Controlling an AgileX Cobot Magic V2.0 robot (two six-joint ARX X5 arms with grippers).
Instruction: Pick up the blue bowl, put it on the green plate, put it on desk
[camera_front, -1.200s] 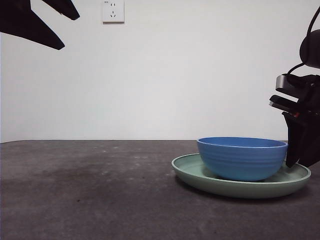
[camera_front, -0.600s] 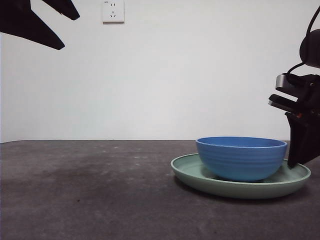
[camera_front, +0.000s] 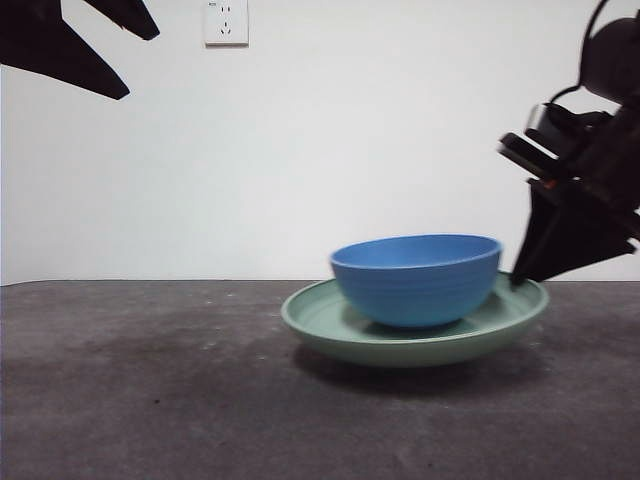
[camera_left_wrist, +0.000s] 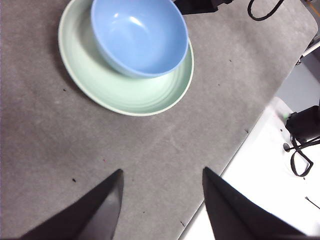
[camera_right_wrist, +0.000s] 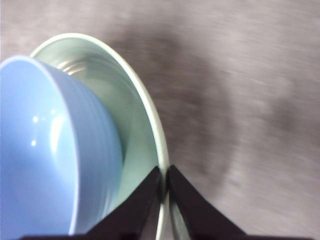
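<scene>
The blue bowl sits inside the green plate, a little right of the desk's middle. My right gripper is shut on the plate's right rim, and the plate hangs slightly tilted just above the desk, its held side higher. In the right wrist view the right gripper pinches the plate's rim beside the bowl. My left gripper is open and high over the desk, well away from the bowl and plate; it shows as dark tips at the top left.
A white wall with a socket stands behind the desk. The left wrist view shows the desk's edge with a white floor and black cables beyond it.
The plate with the bowl in it has come off the desk and moved left, carried by the right gripper, which has risen and tilted. The left arm has not moved.
</scene>
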